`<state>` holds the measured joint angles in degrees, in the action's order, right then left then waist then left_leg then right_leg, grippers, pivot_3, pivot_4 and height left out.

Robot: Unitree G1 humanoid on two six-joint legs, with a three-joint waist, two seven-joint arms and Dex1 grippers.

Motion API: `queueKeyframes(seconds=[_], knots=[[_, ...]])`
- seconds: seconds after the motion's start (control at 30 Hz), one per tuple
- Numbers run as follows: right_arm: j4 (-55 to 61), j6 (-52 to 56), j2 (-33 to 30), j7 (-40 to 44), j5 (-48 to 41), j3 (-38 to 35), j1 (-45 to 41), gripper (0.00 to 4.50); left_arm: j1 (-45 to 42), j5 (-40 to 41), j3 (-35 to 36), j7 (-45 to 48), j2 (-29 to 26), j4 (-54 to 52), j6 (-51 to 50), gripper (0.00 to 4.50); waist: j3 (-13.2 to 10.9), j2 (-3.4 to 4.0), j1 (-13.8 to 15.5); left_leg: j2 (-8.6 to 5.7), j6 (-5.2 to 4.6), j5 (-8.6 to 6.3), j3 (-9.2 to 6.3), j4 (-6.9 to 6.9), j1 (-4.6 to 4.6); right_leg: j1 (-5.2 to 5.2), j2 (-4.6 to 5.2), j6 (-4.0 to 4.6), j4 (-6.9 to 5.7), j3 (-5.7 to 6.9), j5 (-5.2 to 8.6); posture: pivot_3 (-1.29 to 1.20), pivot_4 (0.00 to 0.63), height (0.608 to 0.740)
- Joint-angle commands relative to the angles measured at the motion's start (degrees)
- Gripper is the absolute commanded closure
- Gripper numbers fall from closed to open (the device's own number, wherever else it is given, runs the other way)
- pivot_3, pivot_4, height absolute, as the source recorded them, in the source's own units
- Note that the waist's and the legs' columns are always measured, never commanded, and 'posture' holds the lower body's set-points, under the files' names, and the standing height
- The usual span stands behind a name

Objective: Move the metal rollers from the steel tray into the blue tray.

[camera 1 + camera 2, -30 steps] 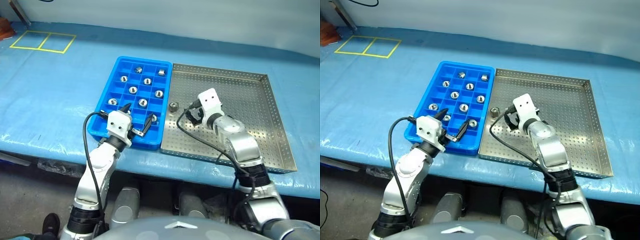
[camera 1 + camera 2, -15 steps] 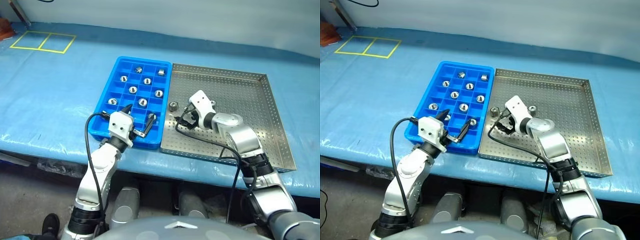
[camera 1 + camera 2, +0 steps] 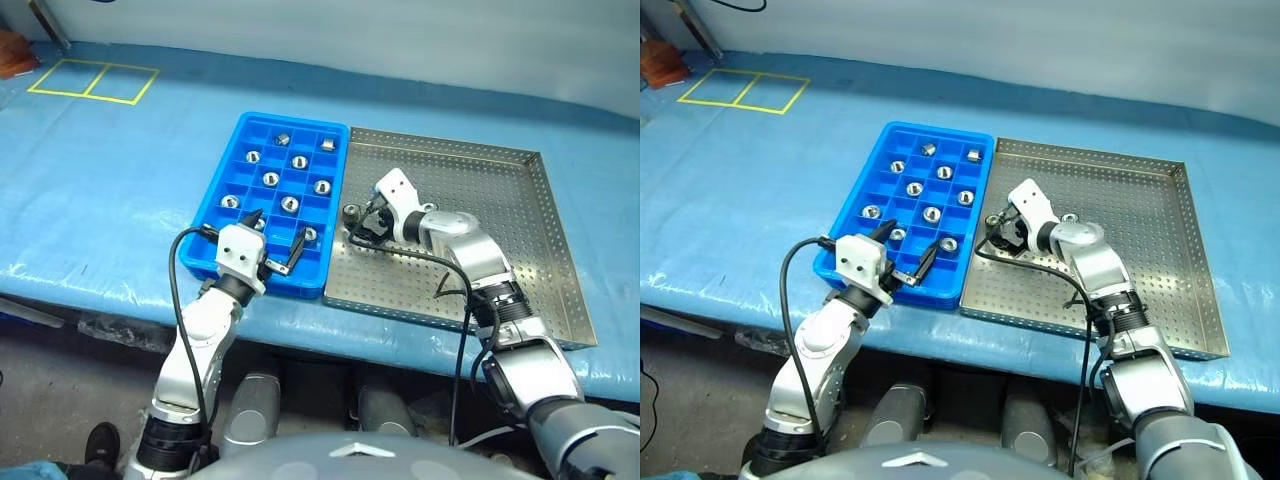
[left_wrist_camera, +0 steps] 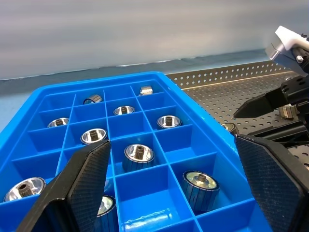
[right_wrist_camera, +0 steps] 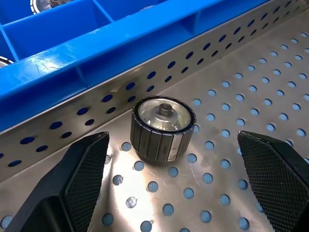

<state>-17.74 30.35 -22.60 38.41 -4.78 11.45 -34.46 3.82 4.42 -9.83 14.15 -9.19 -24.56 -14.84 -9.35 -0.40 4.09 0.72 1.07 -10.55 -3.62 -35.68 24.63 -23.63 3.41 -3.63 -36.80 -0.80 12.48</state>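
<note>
The steel tray (image 3: 500,230) lies on the blue-covered table, with the blue tray (image 3: 292,117) touching its left rim. Several metal rollers (image 3: 271,180) sit one to a compartment in the blue tray. One roller (image 5: 162,128) stands upright on the steel tray close to its left rim. My right gripper (image 3: 362,226) is open, tilted down, with this roller just ahead of its two fingers and apart from them. A second roller (image 3: 1069,218) rests on the steel tray behind that hand. My left gripper (image 3: 276,232) hovers open and empty over the blue tray's near end.
Yellow tape squares (image 3: 90,80) mark the cover at the far left. A black cable (image 3: 430,262) from my right wrist trails over the steel tray's near part. The table's front edge runs just in front of both trays' near rims.
My right gripper has swung left and tipped downward, from the steel tray's middle to the roller by its left rim. The left gripper has stayed where it was.
</note>
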Motion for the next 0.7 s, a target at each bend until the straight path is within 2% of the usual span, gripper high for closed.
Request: queueKeyframes(seconds=[0.03, 0.33, 0.43, 0.5, 0.67, 0.7], knots=[[-0.4, -2.1, 0.4, 2.0, 0.4, 0.5, -2.2, 0.01, 0.0, -0.5, -0.1, -0.3, 0.2, -0.9, 0.8, 0.00, 0.0, 0.00, 0.2, 0.00, 0.00, 0.00, 0.00, 0.00, 0.00, 0.00, 0.00, 0.00, 0.00, 0.00, 0.00, 0.26, 0.150, 0.740], [-4.8, -4.7, 1.5, 3.1, 2.7, 1.9, -3.9, 0.01, 0.1, -0.3, 0.0, -0.4, 0.2, 0.0, 1.6, 0.00, 0.0, 0.00, 0.3, 0.00, 0.00, 0.00, 0.00, 0.00, -0.01, -0.01, -0.01, 0.01, -0.02, 0.00, 0.00, 0.26, 0.150, 0.740], [-5.9, -5.2, 1.8, 3.1, 2.9, 1.6, -4.2, 0.57, 0.2, -0.3, -0.1, -0.4, 0.2, 0.0, 1.6, 0.00, 0.0, 0.00, 0.3, 0.00, 0.00, 0.00, 0.01, 0.00, -0.03, 0.00, -0.01, 0.01, -0.02, 0.00, 0.00, 0.26, 0.150, 0.740], [-5.9, -5.6, 1.8, 3.1, 3.1, 1.4, -3.9, 1.30, 0.3, -0.4, -0.2, -0.4, 0.2, -0.1, 1.6, 0.00, 0.0, 0.01, 0.4, 0.00, 0.00, 0.00, 0.01, 0.00, -0.02, 0.00, -0.01, 0.01, -0.02, 0.00, 0.00, 0.26, 0.150, 0.740], [-6.1, -5.9, 1.8, 1.7, 4.0, 0.9, -2.9, 2.76, 0.1, -0.4, -0.5, -0.2, 0.2, 0.0, 1.3, 0.00, 0.0, 0.01, 0.6, 0.00, 0.00, 0.00, 0.00, 0.00, -0.02, 0.00, -0.01, 0.01, -0.02, -0.01, -0.01, 0.25, 0.150, 0.740], [-6.0, -6.0, 1.7, 1.4, 4.1, 0.9, -2.6, 2.78, 0.1, -0.4, -0.5, -0.2, 0.2, 0.1, 1.3, 0.00, 0.0, 0.01, 0.6, 0.00, 0.00, 0.00, 0.00, 0.00, -0.02, 0.00, -0.01, 0.01, -0.03, -0.01, -0.01, 0.25, 0.150, 0.740]])
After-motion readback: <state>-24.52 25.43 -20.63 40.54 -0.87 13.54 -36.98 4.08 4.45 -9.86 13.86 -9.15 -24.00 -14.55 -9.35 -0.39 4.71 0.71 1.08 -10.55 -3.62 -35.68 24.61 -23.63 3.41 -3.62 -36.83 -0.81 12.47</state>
